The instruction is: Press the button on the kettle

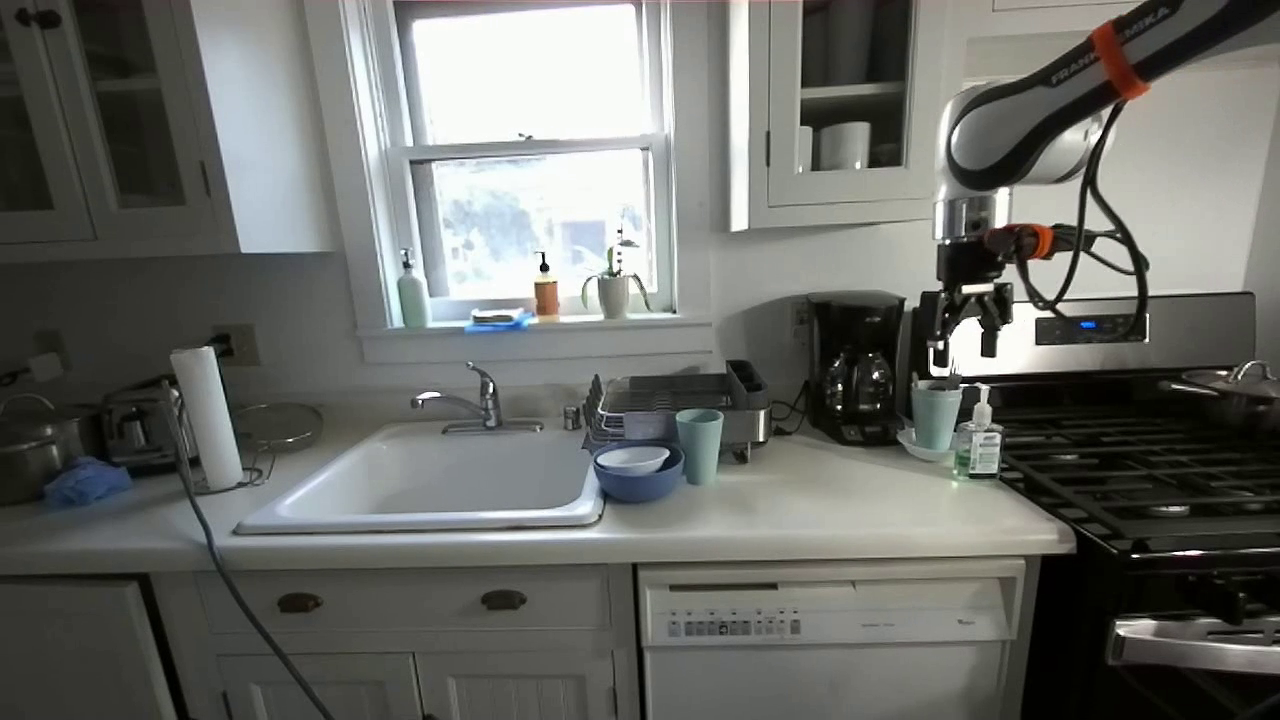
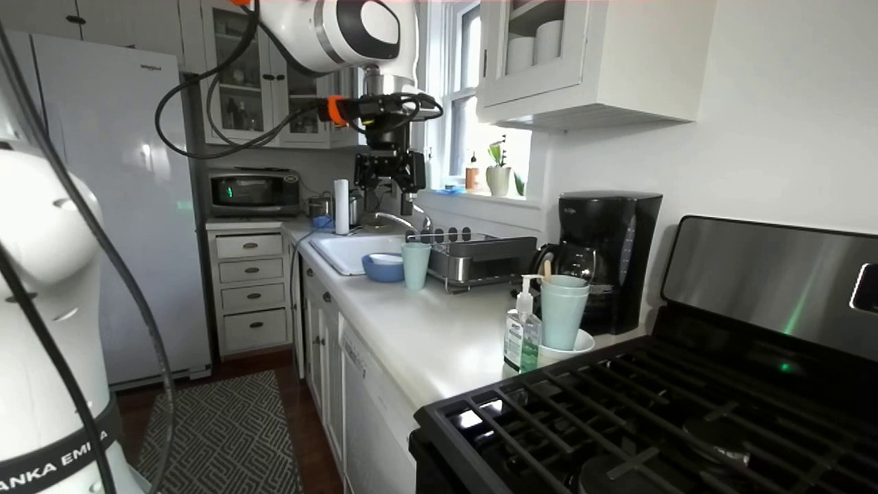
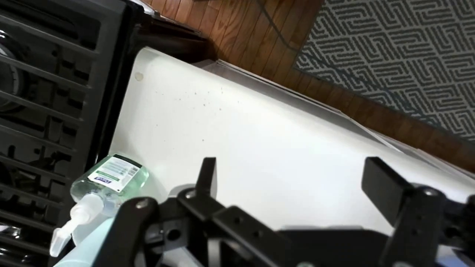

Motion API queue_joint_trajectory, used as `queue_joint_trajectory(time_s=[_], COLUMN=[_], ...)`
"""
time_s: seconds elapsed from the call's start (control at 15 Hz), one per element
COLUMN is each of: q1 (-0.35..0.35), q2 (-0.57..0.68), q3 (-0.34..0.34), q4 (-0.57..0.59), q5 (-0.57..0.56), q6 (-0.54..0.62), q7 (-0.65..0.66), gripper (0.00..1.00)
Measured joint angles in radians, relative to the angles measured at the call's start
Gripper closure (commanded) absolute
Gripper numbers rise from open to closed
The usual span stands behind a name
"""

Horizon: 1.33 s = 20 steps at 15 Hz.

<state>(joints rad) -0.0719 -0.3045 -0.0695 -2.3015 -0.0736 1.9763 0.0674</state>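
Note:
The kettle [image 1: 855, 330] is a black boxy appliance with a dark glass jug [image 1: 858, 385]. It stands upright on the counter against the wall, and its body also shows in an exterior view [image 2: 607, 230]. I cannot make out its button. The kettle is out of the wrist view. My gripper [image 1: 964, 350] points down, open and empty. In an exterior view the gripper [image 2: 389, 202] hangs in the air, well apart from the kettle. In the wrist view the gripper's two fingers [image 3: 289, 185] are wide apart above the white counter [image 3: 230, 122].
Green stacked cups [image 1: 935, 415] and a sanitizer bottle [image 1: 978, 440] stand right of the kettle by the stove [image 2: 617, 425]. The bottle also shows in the wrist view [image 3: 111, 178]. A dish rack [image 1: 665, 395], green cup [image 1: 700, 450] and blue bowl [image 1: 640, 487] stand left.

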Motion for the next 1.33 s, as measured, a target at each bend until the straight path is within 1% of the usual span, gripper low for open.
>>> queue_joint_trajectory(time_s=[0.2, 0.4, 0.73, 0.93, 1.33], q1=[0.0, -0.002, -0.004, 0.001, 0.002], q2=[0.094, 0.213, 0.398, 0.466, 0.48], q3=[0.019, 0.022, 0.007, -0.01, -0.013], q4=[0.018, 0.053, 0.153, 0.202, 0.21], q5=[0.0, -0.003, -0.013, -0.064, -0.069], q6=[0.121, 0.228, 0.27, 0.275, 0.275], q7=[0.108, 0.228, 0.488, 0.636, 0.639], gripper=[0.0, 0.0, 0.0, 0.0, 0.0])
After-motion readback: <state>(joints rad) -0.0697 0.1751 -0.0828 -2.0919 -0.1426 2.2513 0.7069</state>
